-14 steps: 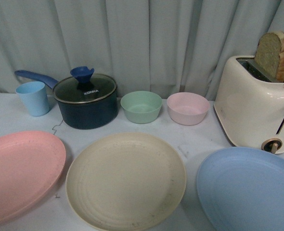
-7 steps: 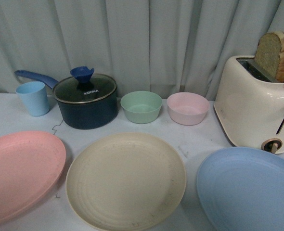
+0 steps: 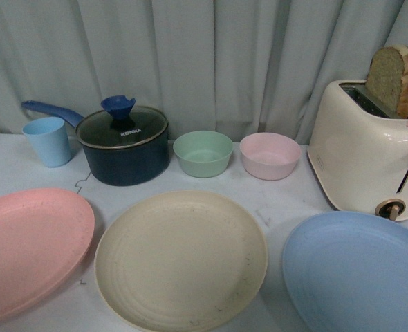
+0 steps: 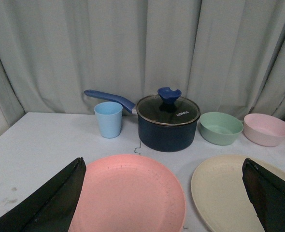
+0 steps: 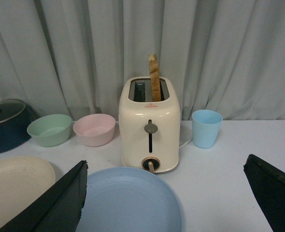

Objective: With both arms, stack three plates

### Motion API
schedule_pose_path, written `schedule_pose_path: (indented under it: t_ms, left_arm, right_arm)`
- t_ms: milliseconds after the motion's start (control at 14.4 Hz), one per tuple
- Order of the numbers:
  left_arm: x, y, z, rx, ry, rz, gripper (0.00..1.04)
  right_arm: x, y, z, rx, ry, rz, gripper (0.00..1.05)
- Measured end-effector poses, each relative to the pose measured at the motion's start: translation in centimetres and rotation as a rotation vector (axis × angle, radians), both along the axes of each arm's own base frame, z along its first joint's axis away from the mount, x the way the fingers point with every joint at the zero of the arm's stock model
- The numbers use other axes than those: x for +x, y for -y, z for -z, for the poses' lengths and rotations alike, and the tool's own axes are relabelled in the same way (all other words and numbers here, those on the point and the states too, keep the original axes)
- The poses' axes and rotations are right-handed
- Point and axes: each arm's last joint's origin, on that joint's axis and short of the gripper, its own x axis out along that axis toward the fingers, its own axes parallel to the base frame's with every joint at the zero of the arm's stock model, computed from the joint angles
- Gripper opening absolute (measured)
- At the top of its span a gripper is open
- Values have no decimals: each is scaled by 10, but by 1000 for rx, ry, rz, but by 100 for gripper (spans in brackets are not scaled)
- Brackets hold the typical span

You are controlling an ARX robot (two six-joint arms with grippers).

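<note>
Three plates lie side by side along the table's near edge: a pink plate (image 3: 31, 249) at the left, a cream plate (image 3: 181, 259) in the middle and a light blue plate (image 3: 359, 273) at the right. None overlaps another. Neither arm shows in the front view. My left gripper (image 4: 164, 193) hangs open over the pink plate (image 4: 128, 195), with the cream plate (image 4: 224, 193) beside it. My right gripper (image 5: 166, 198) is open above the light blue plate (image 5: 128, 200), and the cream plate's edge (image 5: 17, 186) shows to one side. Both grippers hold nothing.
Behind the plates stand a light blue cup (image 3: 48, 140), a dark blue lidded pot (image 3: 123, 145) with a long handle, a green bowl (image 3: 202, 153) and a pink bowl (image 3: 269, 155). A cream toaster (image 3: 366, 149) holding bread stands at the right, with a second blue cup (image 5: 206, 127) beyond it.
</note>
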Motion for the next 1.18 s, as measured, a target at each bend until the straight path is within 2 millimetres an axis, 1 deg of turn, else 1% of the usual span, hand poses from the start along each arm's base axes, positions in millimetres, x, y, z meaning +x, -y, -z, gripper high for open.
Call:
schedule_pose_path:
  t_ms: [1180]
  left_arm:
    - [0,0,0,0,0,0,98]
  right_arm:
    - [0,0,0,0,0,0,98]
